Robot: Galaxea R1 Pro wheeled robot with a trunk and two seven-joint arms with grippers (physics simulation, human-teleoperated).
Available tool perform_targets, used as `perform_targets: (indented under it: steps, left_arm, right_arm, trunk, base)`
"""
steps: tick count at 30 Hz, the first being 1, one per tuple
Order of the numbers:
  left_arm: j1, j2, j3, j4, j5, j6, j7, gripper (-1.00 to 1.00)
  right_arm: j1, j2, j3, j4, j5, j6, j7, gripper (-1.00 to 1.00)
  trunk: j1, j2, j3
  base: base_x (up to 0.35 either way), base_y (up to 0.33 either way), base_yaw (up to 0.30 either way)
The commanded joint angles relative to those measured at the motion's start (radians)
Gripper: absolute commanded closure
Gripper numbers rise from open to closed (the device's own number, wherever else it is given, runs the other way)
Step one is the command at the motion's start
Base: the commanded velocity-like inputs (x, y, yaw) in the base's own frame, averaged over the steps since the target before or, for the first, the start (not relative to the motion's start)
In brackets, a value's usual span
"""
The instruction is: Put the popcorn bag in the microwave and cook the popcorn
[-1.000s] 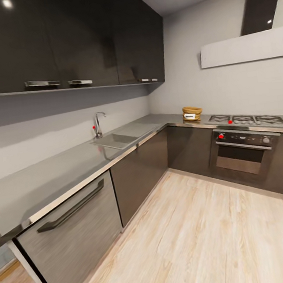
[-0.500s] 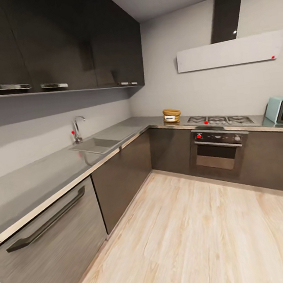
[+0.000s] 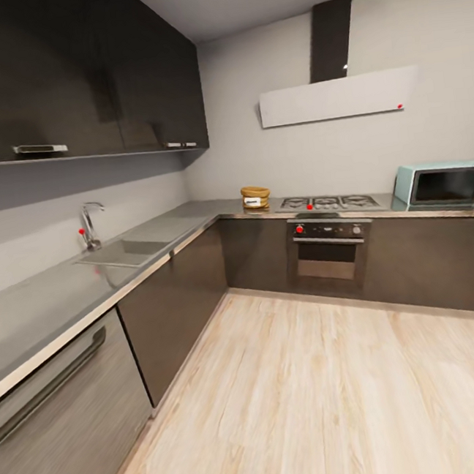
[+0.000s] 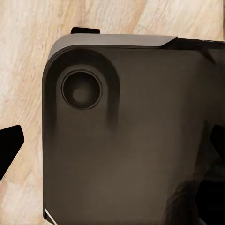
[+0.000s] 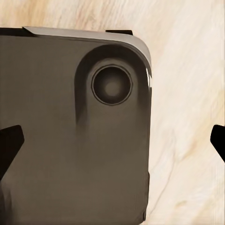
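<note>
- Left tool (image 4: 112, 154) and right tool (image 5: 112, 140): each wrist view shows dark fingertips at opposite edges of the frame, well apart, nothing between them, so both are spread and empty. They hang over the robot's dark rounded base (image 4: 126, 140) and the floor.
- Light wood plank floor (image 3: 321, 389): a wide stretch lies between robot and far run; the approach isn't finished, I'd say.
- Smooth grey brushed-metal L-shaped table (image 3: 46, 303) over dark brown cabinet fronts.
- Change: the view has swung right over the last second, camera motion only. The boxy pale mint-blue microwave (image 3: 445, 185) with dark glass door, door shut, is now mostly in frame at far right.
- Soft golden-tan popcorn bag (image 3: 255, 196) with white label: on the table corner, just left of the grey gas hob (image 3: 326, 202).
</note>
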Motion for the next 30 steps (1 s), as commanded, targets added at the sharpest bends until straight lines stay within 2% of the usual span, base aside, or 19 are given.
perform_targets:
  steps: [1, 30]
  left_arm:
    - [0.0, 0.0, 0.001, 0.0, 0.007, -0.001, 0.001, -1.0]
    - [0.0, -0.002, 0.0, 0.0, 0.006, -0.002, 0.001, -1.0]
  right_arm:
    - [0.0, 0.0, 0.001, 0.0, 0.0, -0.004, -0.001, -1.0]
    - [0.0, 0.0, -0.004, 0.0, -0.006, -0.004, -0.001, -1.0]
  trunk:
    - [0.0, 0.0, -0.001]
    - [0.0, 0.0, 0.0]
  base:
    - [0.0, 0.0, -0.282]
    - [0.0, 0.0, -0.282]
